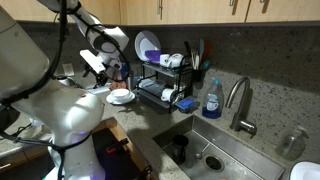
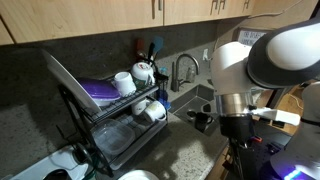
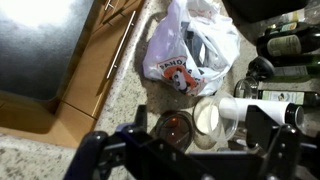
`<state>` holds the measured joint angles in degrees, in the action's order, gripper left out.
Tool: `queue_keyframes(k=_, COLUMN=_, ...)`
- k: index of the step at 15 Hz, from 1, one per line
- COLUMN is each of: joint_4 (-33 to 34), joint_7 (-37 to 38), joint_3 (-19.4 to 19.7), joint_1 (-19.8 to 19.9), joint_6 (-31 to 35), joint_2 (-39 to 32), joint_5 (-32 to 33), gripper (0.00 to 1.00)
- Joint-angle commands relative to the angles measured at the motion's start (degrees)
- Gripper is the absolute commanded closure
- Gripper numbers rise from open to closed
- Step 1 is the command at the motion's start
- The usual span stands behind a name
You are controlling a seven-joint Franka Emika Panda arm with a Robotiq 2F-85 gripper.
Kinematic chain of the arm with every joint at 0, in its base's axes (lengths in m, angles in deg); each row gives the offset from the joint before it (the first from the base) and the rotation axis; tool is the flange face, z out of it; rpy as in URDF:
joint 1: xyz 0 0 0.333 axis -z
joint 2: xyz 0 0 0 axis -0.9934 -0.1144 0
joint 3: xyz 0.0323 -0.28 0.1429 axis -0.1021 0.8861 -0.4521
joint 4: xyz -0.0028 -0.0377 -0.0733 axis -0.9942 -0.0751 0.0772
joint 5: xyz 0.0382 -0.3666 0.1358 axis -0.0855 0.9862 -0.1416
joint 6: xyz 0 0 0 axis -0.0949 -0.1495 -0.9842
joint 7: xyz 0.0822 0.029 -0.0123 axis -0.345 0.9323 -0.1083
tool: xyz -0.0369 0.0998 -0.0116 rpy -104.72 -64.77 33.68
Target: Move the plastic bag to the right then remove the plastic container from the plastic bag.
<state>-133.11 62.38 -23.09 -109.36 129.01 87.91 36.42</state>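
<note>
In the wrist view a white plastic bag [image 3: 190,48] with a red and orange print lies crumpled on the speckled counter, its mouth facing the gripper. A clear round plastic container [image 3: 210,118] sits just outside the bag, beside a brownish round piece [image 3: 175,128]. My gripper [image 3: 198,128] is open, with one dark finger on each side of these two pieces, and it grips nothing. In an exterior view the gripper [image 1: 103,66] hangs over the counter left of the dish rack, above a white round item [image 1: 121,97]. The bag is hard to make out there.
A dish rack [image 1: 165,80] with plates and cups stands beside the sink [image 1: 215,150], with a faucet [image 1: 240,100] and a blue soap bottle [image 1: 212,100]; it also shows in another exterior view [image 2: 120,110]. Dark bottles [image 3: 290,45] stand to the right of the bag. A wooden drawer front [image 3: 100,60] is at the left.
</note>
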Motion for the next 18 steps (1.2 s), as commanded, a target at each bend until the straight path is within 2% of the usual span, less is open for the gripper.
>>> queue_keyframes(k=1, joint_4=0.14, joint_7=-7.48, joint_3=-2.44, joint_1=-1.96, joint_6=1.07, joint_2=-4.53, joint_5=-5.88, gripper=0.0)
queue_keyframes(k=4, joint_4=0.25, joint_7=-15.33, joint_3=-5.75, joint_1=-3.39, joint_6=4.39, joint_2=-8.87, joint_5=-11.75, gripper=0.0)
queue_keyframes(k=8, joint_4=1.51, joint_7=-21.71, joint_3=-9.58, joint_1=-4.07, joint_6=8.24, joint_2=-14.46, joint_5=-13.7, gripper=0.0)
queue_keyframes(k=9, joint_4=0.21, joint_7=-19.21, joint_3=-8.96, joint_1=-3.41, joint_6=6.55, joint_2=-11.57, joint_5=-12.47, gripper=0.0)
queue_keyframes(k=18, joint_4=2.21, joint_7=-21.67, joint_3=-11.18, joint_1=-4.55, joint_6=9.1, joint_2=-17.02, joint_5=-12.71, gripper=0.0)
